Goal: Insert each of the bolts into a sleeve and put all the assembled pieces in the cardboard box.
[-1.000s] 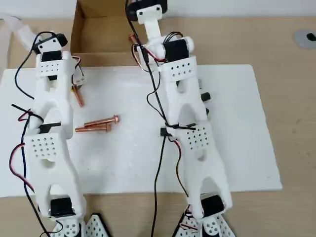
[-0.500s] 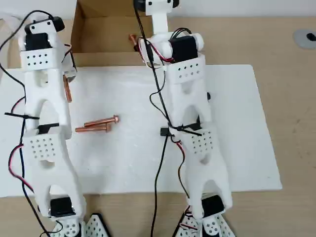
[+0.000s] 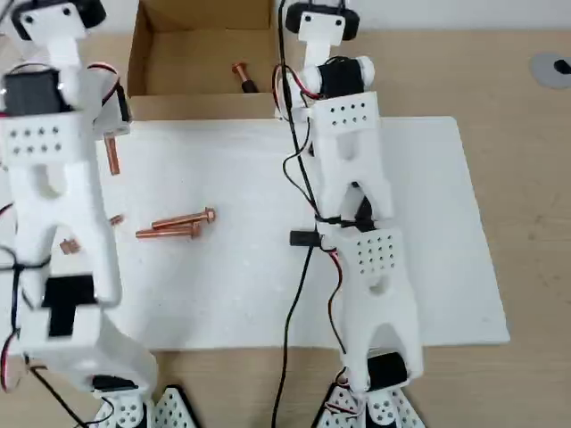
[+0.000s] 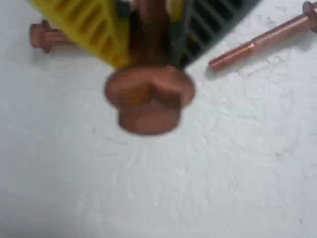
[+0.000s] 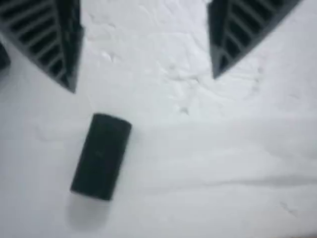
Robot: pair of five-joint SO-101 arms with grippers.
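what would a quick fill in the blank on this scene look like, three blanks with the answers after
1. The left arm's jaws are shut on a copper ____.
2. The right arm's jaws hang open above a black ____ lying on the white mat.
3. Another bolt lies inside the cardboard ____.

Missing words: bolt; sleeve; box
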